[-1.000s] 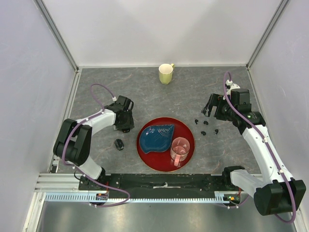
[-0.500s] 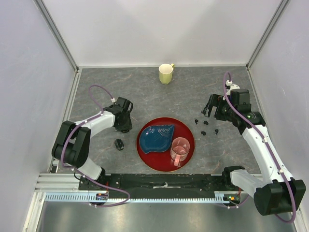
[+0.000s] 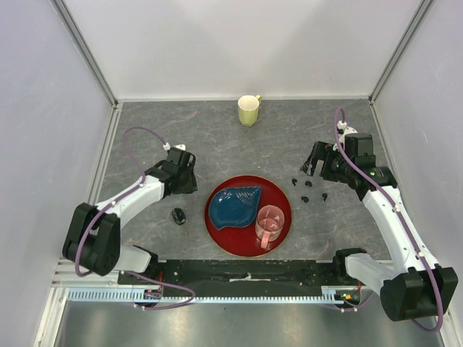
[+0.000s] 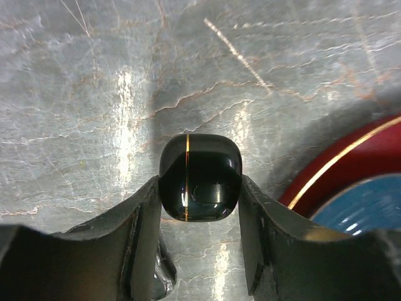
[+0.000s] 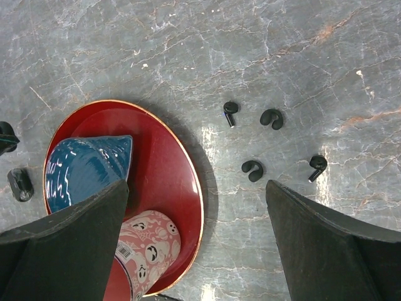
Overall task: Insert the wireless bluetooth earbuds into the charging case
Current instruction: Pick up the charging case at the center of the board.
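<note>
Fingers [image 4: 143, 238] of the left gripper [image 4: 199, 188] press on both flanks of the charging case [image 4: 200, 166], a glossy black rounded body with a thin gold seam across its face. The case sits at the fingertips, over grey marbled table [image 4: 75, 94]. Whether it touches the surface cannot be told. In the top view the left gripper [image 3: 184, 181] points toward 3 o'clock. Its forearm runs back toward 8 o'clock, to an elbow folded near the table's left edge.

The right gripper [image 5: 195, 185] stands wide apart and holds nothing. In the top view it [image 3: 312, 165] points toward 9 o'clock, and the arm stretches back toward 5 o'clock.

Four earbuds [image 5: 252, 169] lie loose on the table, beyond the right fingertips at 12 to 1 o'clock in the wrist view (touching neither finger). In the top view the earbuds [image 3: 307, 188] lie at 3 o'clock of the red plate [image 3: 283, 210], well apart from the held case at its 10 o'clock.

A second case [image 3: 178, 215] lies on the table at 9 o'clock of the plate. The plate carries a blue dish [image 3: 235, 204] and a pink cup [image 3: 270, 223]. A yellow mug [image 3: 249, 110] stands at 12 o'clock.
</note>
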Robot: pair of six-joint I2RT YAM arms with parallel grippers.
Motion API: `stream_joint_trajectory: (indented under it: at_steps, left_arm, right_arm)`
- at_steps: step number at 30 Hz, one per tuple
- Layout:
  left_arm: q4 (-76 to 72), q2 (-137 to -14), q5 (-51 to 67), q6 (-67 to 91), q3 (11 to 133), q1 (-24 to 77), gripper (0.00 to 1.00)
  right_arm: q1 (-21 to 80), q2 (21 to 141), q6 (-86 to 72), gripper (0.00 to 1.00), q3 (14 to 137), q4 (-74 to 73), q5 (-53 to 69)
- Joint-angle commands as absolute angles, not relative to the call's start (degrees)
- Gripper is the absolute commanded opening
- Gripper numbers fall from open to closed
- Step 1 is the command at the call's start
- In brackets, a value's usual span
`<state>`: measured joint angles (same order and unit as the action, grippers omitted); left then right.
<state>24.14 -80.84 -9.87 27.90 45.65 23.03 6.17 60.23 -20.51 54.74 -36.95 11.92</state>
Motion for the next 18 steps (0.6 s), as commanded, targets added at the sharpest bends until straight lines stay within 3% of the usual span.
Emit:
stream_joint_trajectory:
  at_steps: [1, 12, 18]
  left_arm:
    - [19.16, -74.45, -8.27, 24.26, 44.56, 23.38, 0.11]
    - [15.65, -63.82, 3.77, 17.76, 45.0, 23.38, 0.11]
    - [12.4, -59.77, 13.09, 12.66, 44.74, 24.25, 0.11]
  right_arm:
    - [6.24, 60.47, -21.71, 0.98, 54.14, -36.3, 13.97]
    - [6.24, 60.21, -22.41, 0.98, 53.88, -36.21, 16.96]
    - [6.33, 61.26, -23.38, 0.98, 54.32, -34.9, 26.52]
